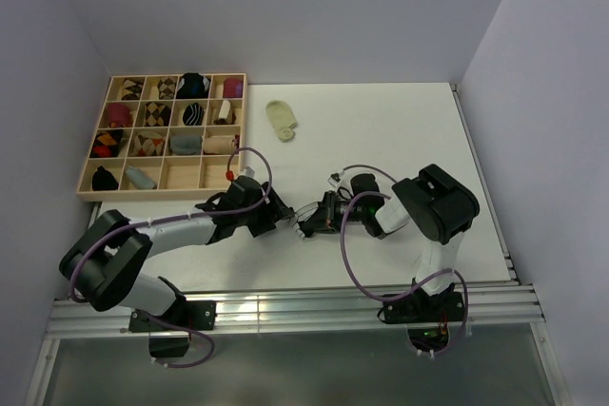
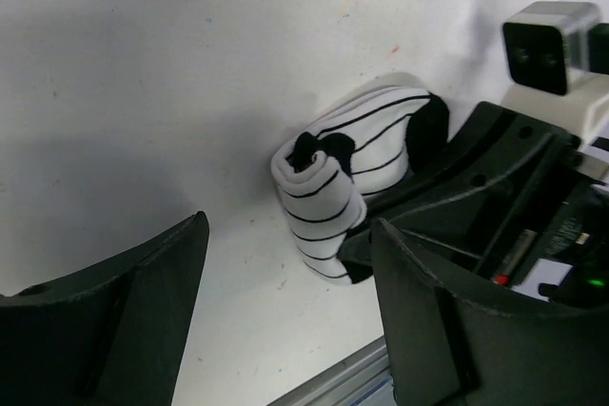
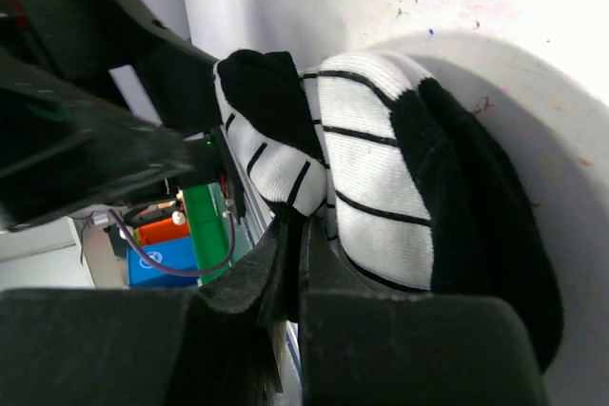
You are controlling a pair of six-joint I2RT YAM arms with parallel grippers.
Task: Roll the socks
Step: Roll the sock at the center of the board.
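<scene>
Pale walls [image 1: 285,7] box in the white surface [image 1: 409,140] on three sides. The surface is scuffed, with small paint flecks. A wooden compartment tray [image 1: 92,194] sits at 10 o'clock, holding rolled socks in mixed colours.

Both arms meet low at centre, near the 6 o'clock edge. My left hand [image 2: 290,225] is spread wide and holds nothing. Its fingers sit either side of the striped sock [image 2: 328,187] without touching it. My right hand [image 3: 290,244] is pinched tight on a fold of that sock, which is bunched up and half rolled on the surface. The pale yellow-green sock [image 1: 281,121] lies flat at 12 o'clock from the hands, well apart and not yet rolled.

Risks, as I judge them:
- The roll looks loose, so if the right hand lets go or tugs, it could spring open.
- The left hand could close onto the right hand's fingers, since they're just beside each other.
- The metal rail is near, so a drag toward 6 o'clock could pull the sock off the surface.
</scene>
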